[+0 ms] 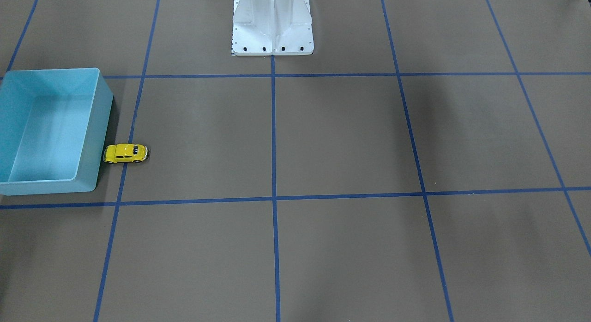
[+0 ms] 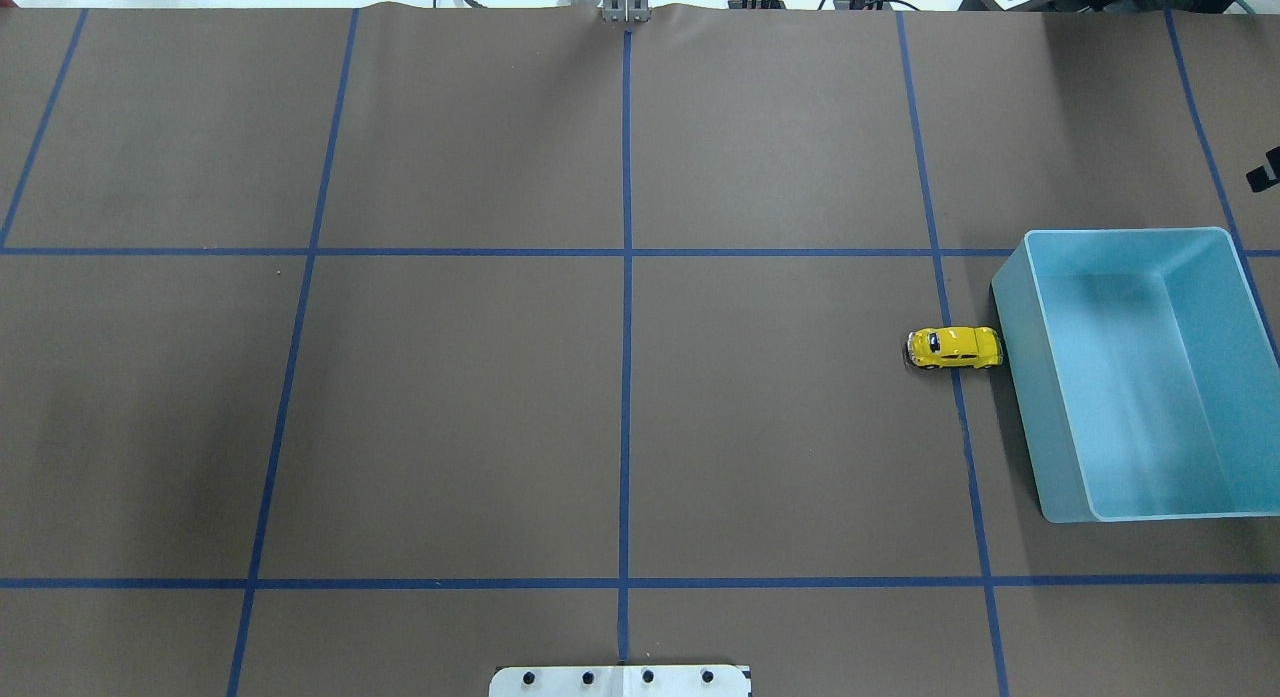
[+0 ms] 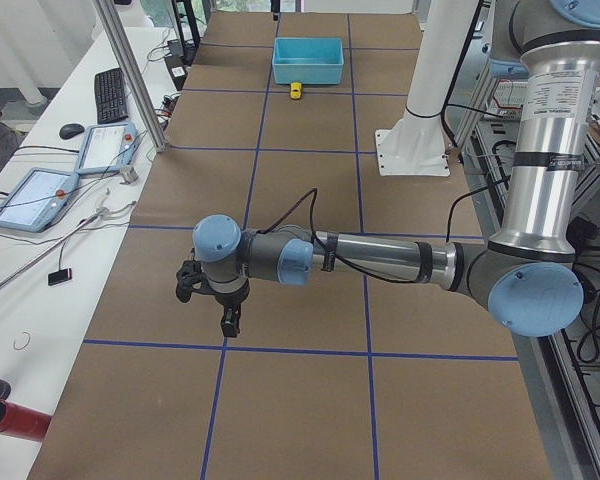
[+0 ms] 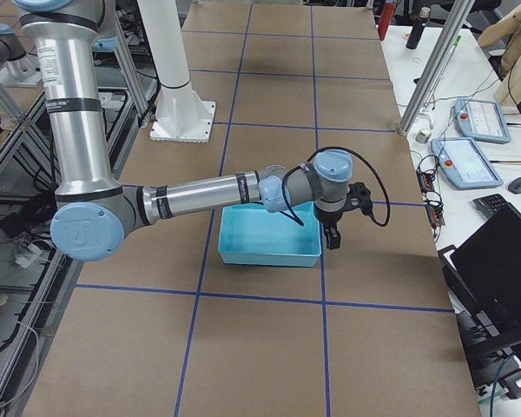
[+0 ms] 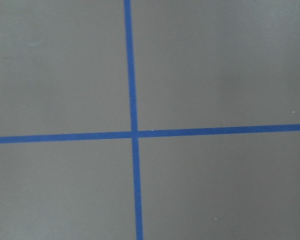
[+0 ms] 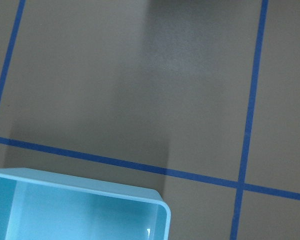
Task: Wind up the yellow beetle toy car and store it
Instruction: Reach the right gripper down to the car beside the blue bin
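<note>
Below the left gripper (image 3: pixel 230 322) lies bare table (image 2: pixel 450 407): a flat, matte brown paper covering, marked into large squares by strips of blue tape (image 5: pixel 133 135) that cross right under this wrist. The left arm reaches out low and level near the table's left end, its gripper pointing down and clear of the surface; its jaws stand wide open. Out past this gripper, off the table's edge, a white desk carries a black keyboard (image 3: pixel 111 94), a mouse (image 3: pixel 72 130) and two grey pendants with screens (image 3: pixel 38 198).

The right gripper (image 4: pixel 332 236) hangs at the other end, just beside one corner of the light blue bin (image 2: pixel 1020 397), a smooth plastic rectangular tub with rounded corners and thin walls. Its jaw opening cannot be judged.

Across the bin from the right gripper, the yellow beetle toy car (image 2: pixel 954 346) stands on its wheels on the paper, glossy and rounded, one end right by the bin's outer wall and well apart from the left gripper. The robot's white metal pedestal (image 1: pixel 272 26) is bolted down between the two arms.
</note>
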Tool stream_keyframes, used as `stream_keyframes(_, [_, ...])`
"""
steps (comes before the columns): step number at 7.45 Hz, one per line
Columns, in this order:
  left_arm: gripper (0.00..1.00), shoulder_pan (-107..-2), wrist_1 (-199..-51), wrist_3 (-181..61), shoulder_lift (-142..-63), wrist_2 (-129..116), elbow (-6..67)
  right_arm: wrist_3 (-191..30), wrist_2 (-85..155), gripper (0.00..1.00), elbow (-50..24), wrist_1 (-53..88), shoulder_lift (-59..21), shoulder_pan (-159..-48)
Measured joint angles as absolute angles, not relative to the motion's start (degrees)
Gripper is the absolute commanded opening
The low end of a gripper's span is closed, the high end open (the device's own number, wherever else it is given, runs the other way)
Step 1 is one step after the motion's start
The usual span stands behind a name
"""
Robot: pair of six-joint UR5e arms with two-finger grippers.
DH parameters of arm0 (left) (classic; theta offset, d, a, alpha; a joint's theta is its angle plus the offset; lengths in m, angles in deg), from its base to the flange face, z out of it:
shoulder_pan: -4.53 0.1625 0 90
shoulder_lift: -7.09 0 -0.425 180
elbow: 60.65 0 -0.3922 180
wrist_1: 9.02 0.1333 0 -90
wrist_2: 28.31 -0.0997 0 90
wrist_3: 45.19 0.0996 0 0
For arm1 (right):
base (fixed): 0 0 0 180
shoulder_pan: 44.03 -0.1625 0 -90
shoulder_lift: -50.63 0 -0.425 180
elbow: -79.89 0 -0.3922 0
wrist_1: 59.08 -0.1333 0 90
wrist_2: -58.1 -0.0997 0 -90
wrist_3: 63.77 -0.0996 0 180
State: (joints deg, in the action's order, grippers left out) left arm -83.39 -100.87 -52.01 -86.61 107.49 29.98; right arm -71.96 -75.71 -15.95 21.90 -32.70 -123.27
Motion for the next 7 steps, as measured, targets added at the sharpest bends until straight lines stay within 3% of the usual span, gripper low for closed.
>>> stream_keyframes(7, [1.0,-85.6,-101.3,-53.3,-82.1,108.3,28.7,-70.3,-63.1,1.0,-20.2,27.1,-22.8,-103.1])
